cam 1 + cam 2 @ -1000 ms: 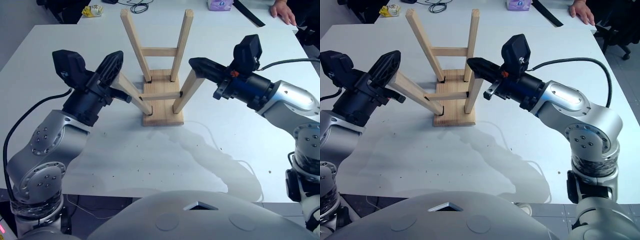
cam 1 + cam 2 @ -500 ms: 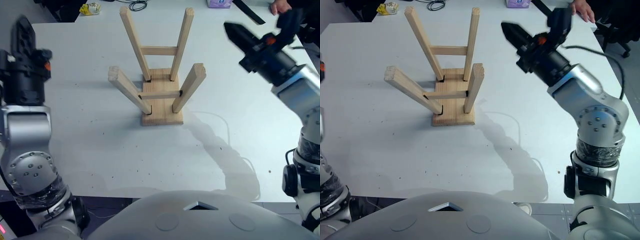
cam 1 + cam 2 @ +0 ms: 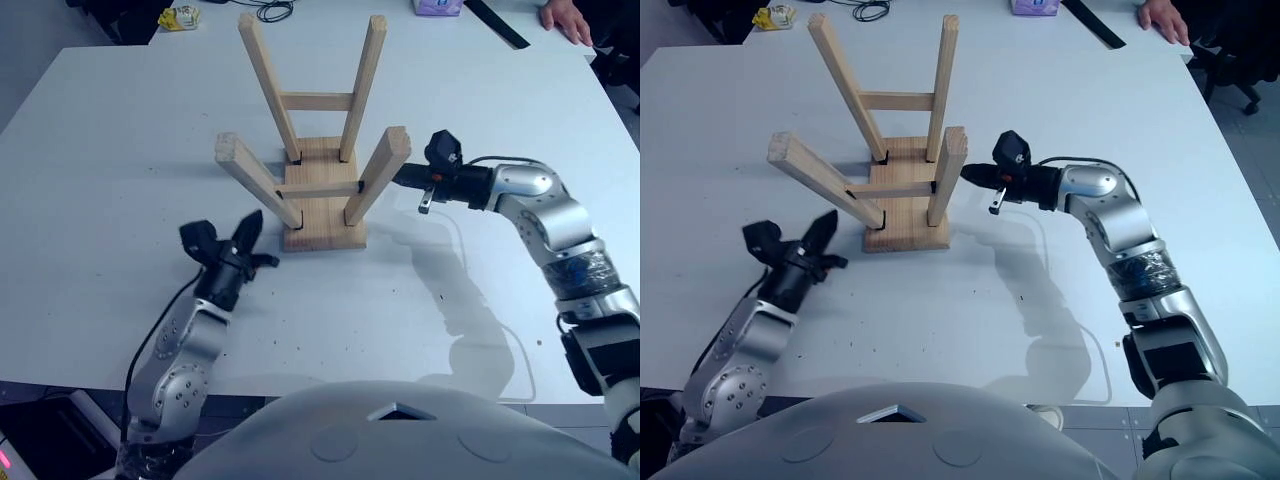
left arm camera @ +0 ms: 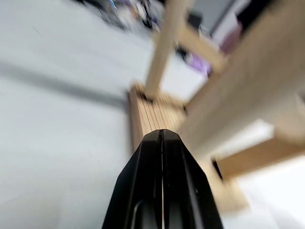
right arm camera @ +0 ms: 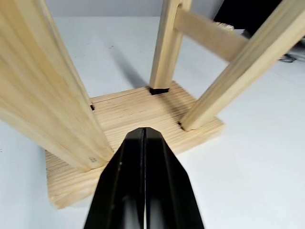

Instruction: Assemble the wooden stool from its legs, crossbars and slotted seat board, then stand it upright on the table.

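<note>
Black and two-fingered, the left gripper (image 3: 250, 225) hangs low over the white table (image 3: 120, 150), nearest the robot. Its fingers are pressed together into a single point and hold nothing. That point aims at the near left corner of the stool's base, a little apart from it.

At mid-table the pale wooden stool (image 3: 325, 150) stands upside down: its flat slotted seat board (image 3: 325, 225) lies on the table and four square legs rise from it. The near left leg (image 3: 255, 180) leans out to the robot's left and the near right leg (image 3: 378, 178) to its right, with the short near crossbar (image 3: 320, 188) joining them low down.

The black right gripper (image 3: 398, 178), fingers closed against each other and empty, has its tip just beside the near right leg's outer face; whether it touches cannot be told.

Beyond stand the far left leg (image 3: 268, 85) and far right leg (image 3: 362, 85), joined by the far crossbar (image 3: 318, 102). A purple packet (image 3: 438, 8) and a small yellow object (image 3: 183, 20) lie at the table's far edge.
</note>
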You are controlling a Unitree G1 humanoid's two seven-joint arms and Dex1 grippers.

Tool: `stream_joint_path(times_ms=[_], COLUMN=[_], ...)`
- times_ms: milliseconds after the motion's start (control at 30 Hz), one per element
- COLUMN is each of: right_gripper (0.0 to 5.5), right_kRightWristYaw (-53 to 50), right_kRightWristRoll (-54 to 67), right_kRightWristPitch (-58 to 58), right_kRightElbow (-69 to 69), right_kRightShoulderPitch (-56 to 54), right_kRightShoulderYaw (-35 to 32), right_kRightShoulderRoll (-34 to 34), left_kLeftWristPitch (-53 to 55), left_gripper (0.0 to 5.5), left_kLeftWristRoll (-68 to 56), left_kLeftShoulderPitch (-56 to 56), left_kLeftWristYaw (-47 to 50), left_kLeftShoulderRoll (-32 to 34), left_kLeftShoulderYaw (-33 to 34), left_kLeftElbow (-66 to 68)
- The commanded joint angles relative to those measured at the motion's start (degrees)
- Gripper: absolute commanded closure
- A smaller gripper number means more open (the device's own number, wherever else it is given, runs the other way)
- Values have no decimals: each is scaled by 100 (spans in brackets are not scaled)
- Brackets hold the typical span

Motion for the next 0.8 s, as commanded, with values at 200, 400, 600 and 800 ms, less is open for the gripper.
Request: stream_joint_path(times_ms=[200,400,600,800], right_gripper=[550,550,550,550], right_kRightWristYaw=[796,402,534,-151], right_kRightWristRoll=[266,622,-682,-958], right_kRightWristPitch=[535,1240,269,-512], right_kRightElbow=[-1671,-2745,-1090,250], right_kRightShoulderPitch=[1105,1430,1140,62], right_kRightShoulderYaw=[-207,-531,-637,-837], right_kRightShoulderRoll=[-439,-428,-1178,0], left_kLeftWristPitch=[352,498,514,558], left_gripper=[549,549,549,549], left_kLeftWristRoll=[174,362,548,711], left_kLeftShoulderPitch=[142,-492,-55,-287], left_kLeftWristYaw=[-195,162,51,-65], left_kLeftShoulderRoll=[33,-170,-205,-215], left_kLeftShoulderYaw=[-256,-18,-85,-48], left_kLeftElbow=[-405,-125,-230,52])
